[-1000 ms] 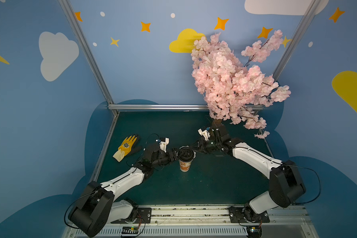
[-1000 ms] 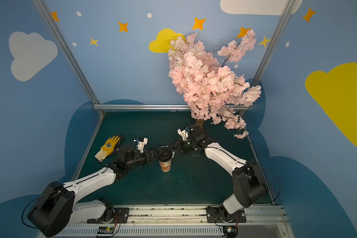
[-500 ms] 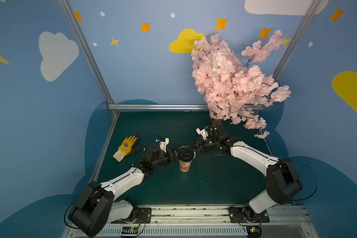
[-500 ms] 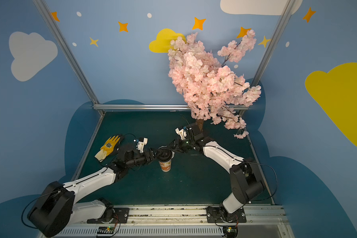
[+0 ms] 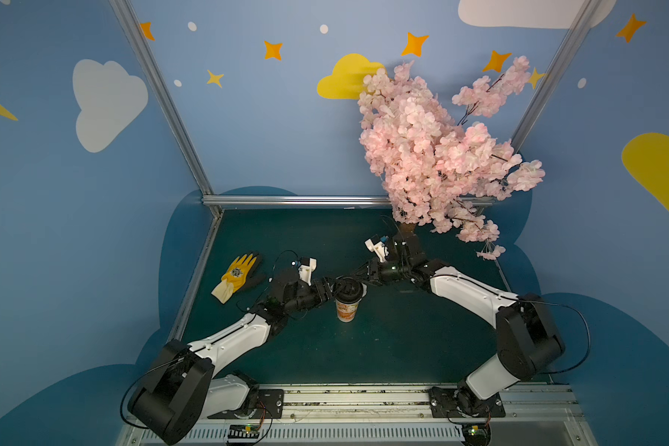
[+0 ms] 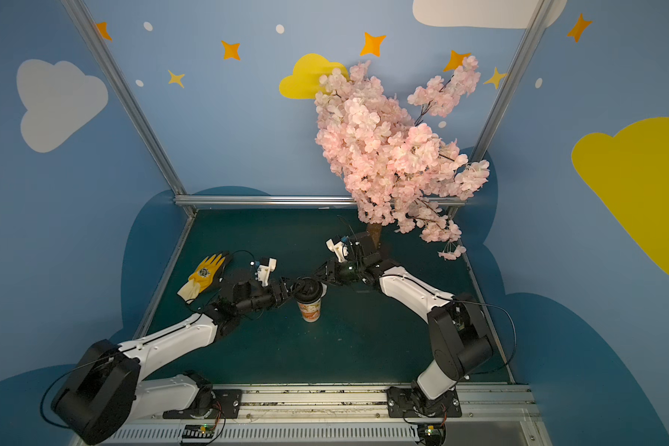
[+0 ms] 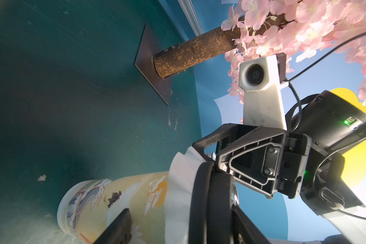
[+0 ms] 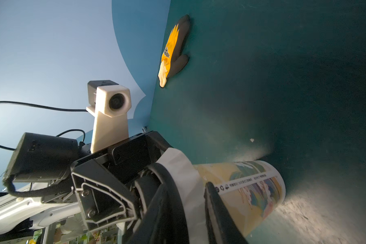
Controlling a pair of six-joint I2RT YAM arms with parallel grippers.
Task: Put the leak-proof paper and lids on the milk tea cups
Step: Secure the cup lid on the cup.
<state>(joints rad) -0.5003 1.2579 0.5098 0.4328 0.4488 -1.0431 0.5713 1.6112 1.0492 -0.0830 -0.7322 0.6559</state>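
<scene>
Left gripper (image 5: 327, 290) first: it reaches in level at the top of the milk tea cup (image 5: 347, 309). Through its wrist camera I see one finger (image 7: 117, 227) lying along the cup's printed wall and the other above the rim, with the rim between them. The jaws stand part way apart; whether they actually clamp anything I cannot tell. Opposite it, the right gripper (image 5: 358, 281) meets the same rim from the other side, its fingers either side of the hanging edge of the leak-proof paper (image 8: 182, 169). There too the contact is hidden, so I won't call it a grip.

Between them the cup stands upright near the middle of the green table (image 5: 383, 347), base down, mouth up, long axis vertical. The paper lies across the mouth, flat face up, its margin turned down in soft pleats around the rim. Being round, it has no long axis of its own. A black lid (image 5: 347, 287) sits on top of it. By my reading the placing is essentially done. What remains is seating that lid evenly and letting go without dragging the sheet askew.

Further back on the left lies a yellow glove (image 5: 237, 274), well apart, and behind the right arm stands the cherry-blossom tree (image 5: 433, 154).
</scene>
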